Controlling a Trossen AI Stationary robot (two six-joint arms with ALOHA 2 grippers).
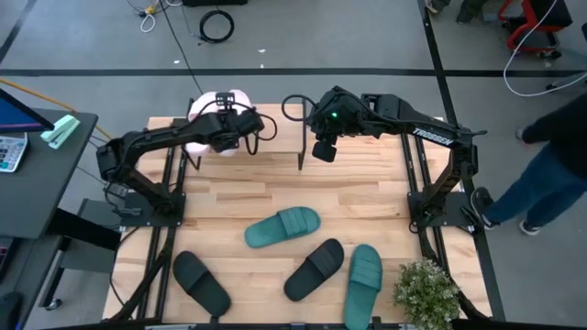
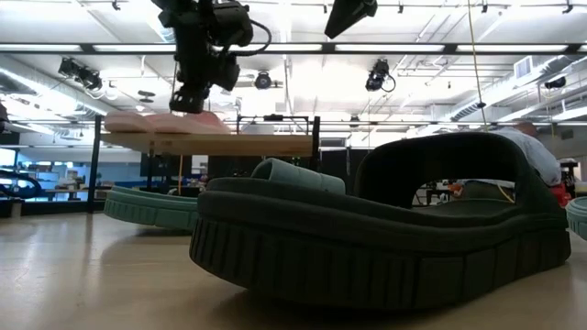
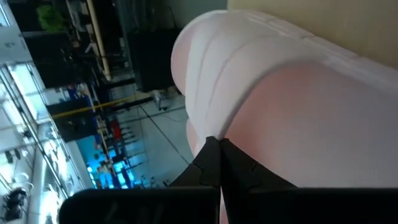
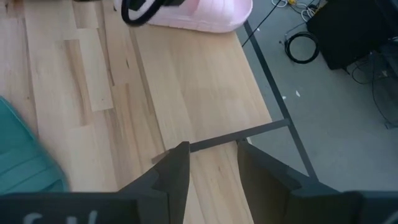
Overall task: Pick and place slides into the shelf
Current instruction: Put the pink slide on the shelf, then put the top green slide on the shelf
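Pink slides (image 1: 218, 117): on shelf (image 1: 275, 137), far-left end. Left end effector (image 1: 223, 130): fully closed over them, apparently gripping nothing. Right end effector (image 1: 323, 149): open, empty, above shelf. Risk: the closed fingers, withdrawing, could drag a slide off the edge.

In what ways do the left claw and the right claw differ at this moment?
The left claw is shut, fingertips together; the right claw is open, with a clear gap. The left claw sits against a pink slide on the shelf; the right claw touches nothing and hovers over the shelf's other end. Both are empty and are at the far side of the table.
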